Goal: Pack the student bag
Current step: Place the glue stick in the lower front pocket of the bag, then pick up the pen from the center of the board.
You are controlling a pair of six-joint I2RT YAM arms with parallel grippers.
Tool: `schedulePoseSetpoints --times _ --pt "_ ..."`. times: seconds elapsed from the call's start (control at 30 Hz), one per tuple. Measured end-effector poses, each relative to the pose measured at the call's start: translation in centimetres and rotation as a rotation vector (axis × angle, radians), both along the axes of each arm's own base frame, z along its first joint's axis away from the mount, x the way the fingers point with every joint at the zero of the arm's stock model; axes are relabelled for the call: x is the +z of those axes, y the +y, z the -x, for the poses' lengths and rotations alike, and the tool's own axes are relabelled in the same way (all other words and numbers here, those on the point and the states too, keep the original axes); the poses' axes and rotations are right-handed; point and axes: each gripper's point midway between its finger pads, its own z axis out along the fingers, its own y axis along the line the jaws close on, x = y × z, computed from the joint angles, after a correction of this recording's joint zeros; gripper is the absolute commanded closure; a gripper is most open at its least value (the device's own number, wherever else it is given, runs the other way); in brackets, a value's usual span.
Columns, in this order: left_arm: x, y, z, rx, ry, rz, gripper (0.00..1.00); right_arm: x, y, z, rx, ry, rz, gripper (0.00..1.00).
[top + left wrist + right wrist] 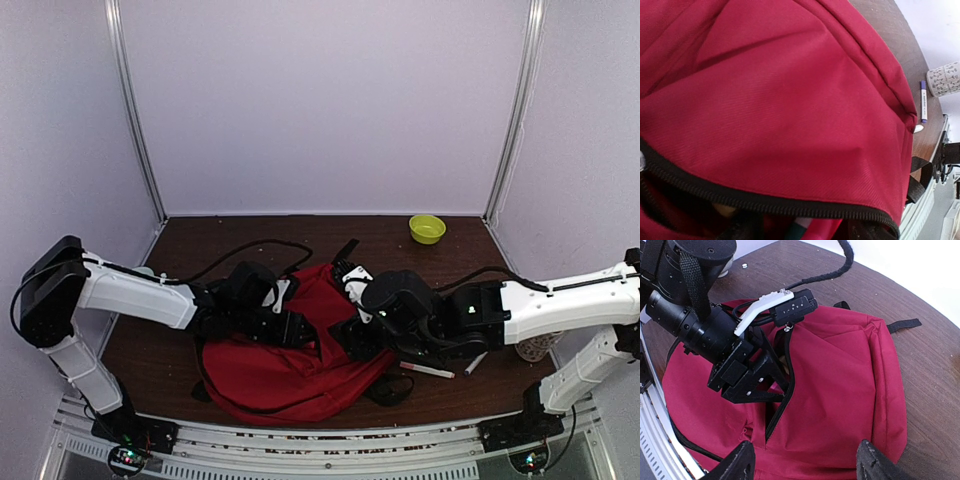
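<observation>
Releasing item inside student bag (300,375) at zipper opening (781,405), frame centre: left fingers (765,387) splayed there; right fingers (742,465) splayed, empty; gentle withdrawal advised.

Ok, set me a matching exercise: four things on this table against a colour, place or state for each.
Things:
1. student bag
2. bowl
3. patterned cup
4. purple-capped pen

Descriptions:
A. lying flat between the bag's edge and the cup
B. green, in the far right corner
C. dark red, zip partly open
D. white with dark print

Pairs: 1-C, 2-B, 3-D, 4-A
</observation>
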Motion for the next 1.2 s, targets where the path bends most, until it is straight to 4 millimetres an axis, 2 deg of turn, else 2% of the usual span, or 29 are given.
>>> schedulePoseSetpoints --times 0.13,0.43,0.6,0.77,0.9,1.07,1.2 --pt "0.7 0.9 -0.3 0.021 -0.034 -0.031 0.39 0.0 0.0 0.0 0.000 0.000 0.000 0.30" --pt "5.3 4.1 -1.1 0.096 -0.176 -0.074 0.40 0.6 -0.4 -0.2 -0.018 -0.012 -0.012 0.30" --pt "6.0 6.7 -0.5 0.125 -0.221 -0.117 0.40 0.5 -1.5 -0.9 -0.085 -0.024 0.006 0.29" --pt "6.9 8.8 -0.2 0.155 -0.268 -0.156 0.37 0.3 -3.6 -1.7 -0.203 -0.023 0.019 0.26" --pt "7.8 10.3 -0.1 0.181 -0.309 -0.172 0.30 -0.1 -5.9 -2.5 -0.316 -0.001 0.027 0.25" --pt "8.6 11.9 0.0 0.213 -0.352 -0.192 0.18 -1.5 -9.5 -3.7 -0.475 0.049 0.058 0.24" --pt "8.8 12.8 0.1 0.230 -0.368 -0.211 0.13 -3.0 -12.7 -4.7 -0.606 0.102 0.068 0.19"
